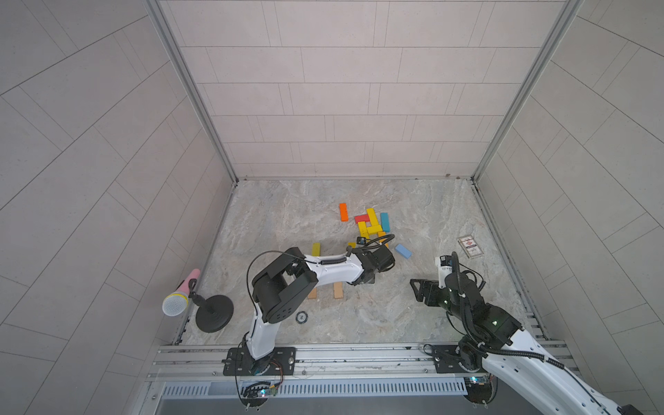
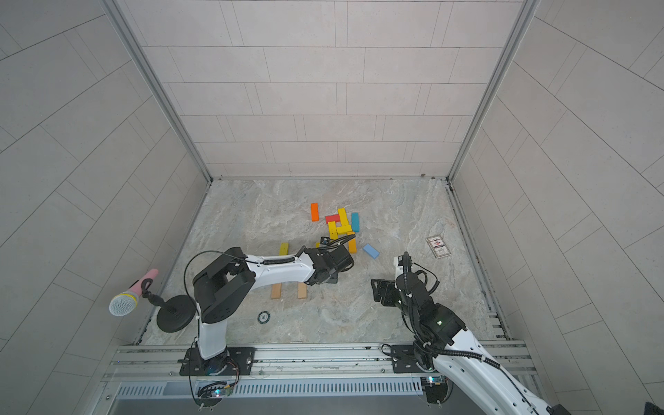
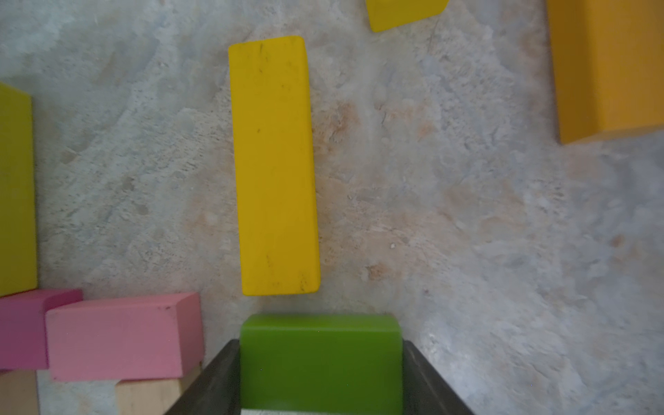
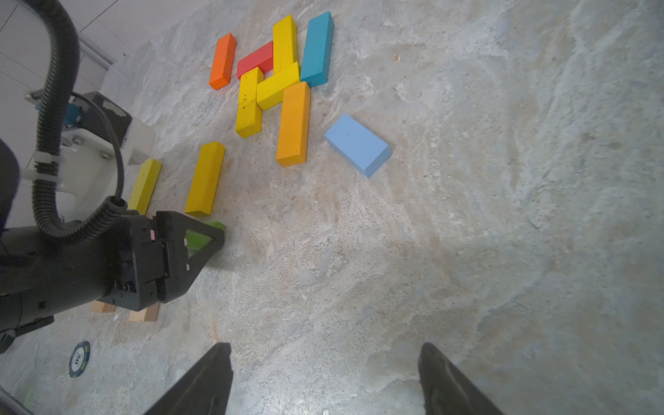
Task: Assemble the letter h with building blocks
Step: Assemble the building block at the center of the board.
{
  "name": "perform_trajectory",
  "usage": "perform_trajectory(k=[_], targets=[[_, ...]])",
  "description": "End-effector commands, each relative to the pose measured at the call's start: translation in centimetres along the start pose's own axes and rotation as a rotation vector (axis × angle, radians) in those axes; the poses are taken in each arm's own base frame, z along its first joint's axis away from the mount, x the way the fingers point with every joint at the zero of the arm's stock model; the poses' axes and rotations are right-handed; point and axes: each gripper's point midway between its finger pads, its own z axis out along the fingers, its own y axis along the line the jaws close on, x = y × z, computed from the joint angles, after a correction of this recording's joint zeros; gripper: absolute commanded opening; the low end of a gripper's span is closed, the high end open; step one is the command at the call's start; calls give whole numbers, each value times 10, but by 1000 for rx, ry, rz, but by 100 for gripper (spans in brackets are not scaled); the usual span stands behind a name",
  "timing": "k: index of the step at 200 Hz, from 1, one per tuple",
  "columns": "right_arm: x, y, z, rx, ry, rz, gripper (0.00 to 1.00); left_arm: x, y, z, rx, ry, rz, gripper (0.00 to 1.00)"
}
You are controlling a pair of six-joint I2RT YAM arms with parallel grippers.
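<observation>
Inspector: Step in hand?
Surveyor: Placement, I judge. The left end effector [image 3: 319, 343] pinches a green block [image 3: 319, 370] just short of the yellow block [image 3: 275, 165]; the right end effector [image 4: 325, 346] is spread, empty. Next: align, lower to the tabletop [image 3: 467, 215], release.

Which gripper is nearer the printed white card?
Right. The right gripper hangs open on the card's side of the table, with only bare surface between them. The left gripper, shut on a green block, sits farther off by the pink blocks.
</observation>
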Motion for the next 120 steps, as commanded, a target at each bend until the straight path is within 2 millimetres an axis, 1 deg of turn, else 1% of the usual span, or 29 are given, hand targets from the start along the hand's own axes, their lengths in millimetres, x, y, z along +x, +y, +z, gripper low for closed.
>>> perform_trajectory(k=[1,26,86,120], targets=[[5,-6,1,18,9,5,83,-4,0,4,-12,-1,-13,53],[5,-6,1,17,10,6,83,-4,-2,5,-8,2,-18,53],[5,-6,1,15,9,8,83,-5,5,7,-29,-5,-30,54],[5,-6,1,16,10,7,83,-8,5,7,-28,-11,-32,54]])
